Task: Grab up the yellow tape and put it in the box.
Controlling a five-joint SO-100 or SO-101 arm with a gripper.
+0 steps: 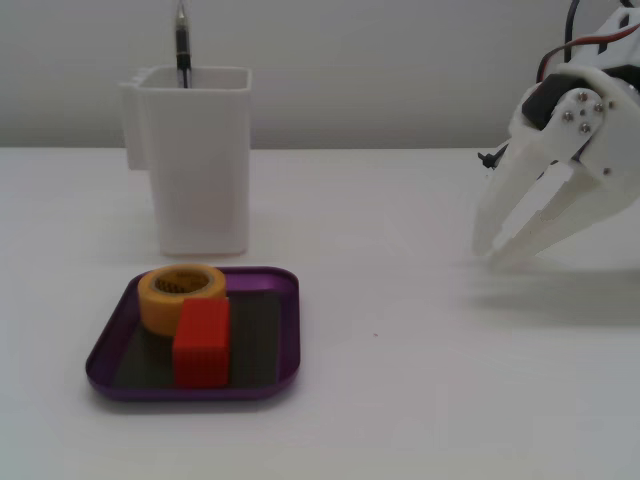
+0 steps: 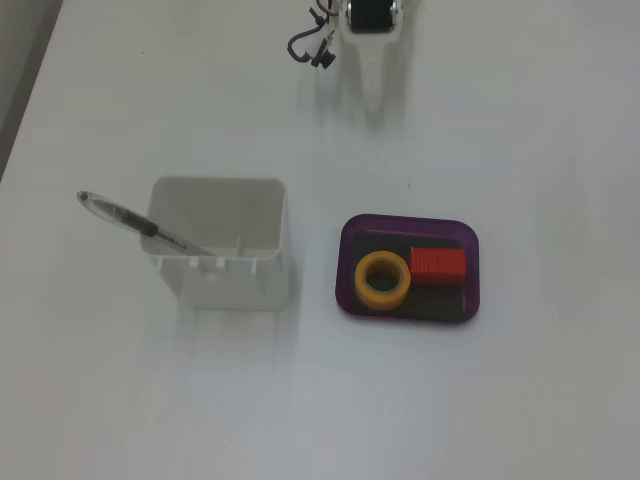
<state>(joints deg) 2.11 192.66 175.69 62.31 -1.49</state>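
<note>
Resting inside the shallow purple metallic box [image 1: 290, 330] with rounded corners and a dark grey floor, the small yellow-orange roll of tape [image 1: 181, 296] lies flat with its hollow centre facing up. In a fixed view it occupies the far left part of the tray, and a red rectangular block [image 1: 202, 342] sits just in front of it, touching its near right side and partly covering it. In another fixed view, looking down, the yellow tape [image 2: 384, 280] sits at the near left of the box [image 2: 347, 262], with the red block [image 2: 438, 263] just beside it to the right.

Behind the box in the first of these views stands a tall white rectangular plastic container [image 1: 197, 160] holding a dark pen [image 1: 182, 45]; from above, the container [image 2: 222, 242] is to the left of the tray, and the pen [image 2: 140, 224] leans out over its left edge.

The white two-finger gripper [image 1: 490, 250] hangs over the white table [image 1: 420, 400] at the right, well apart from the box. Its fingers are shut together, holding nothing. From above only its tip [image 2: 372, 100] shows at the far edge.
</note>
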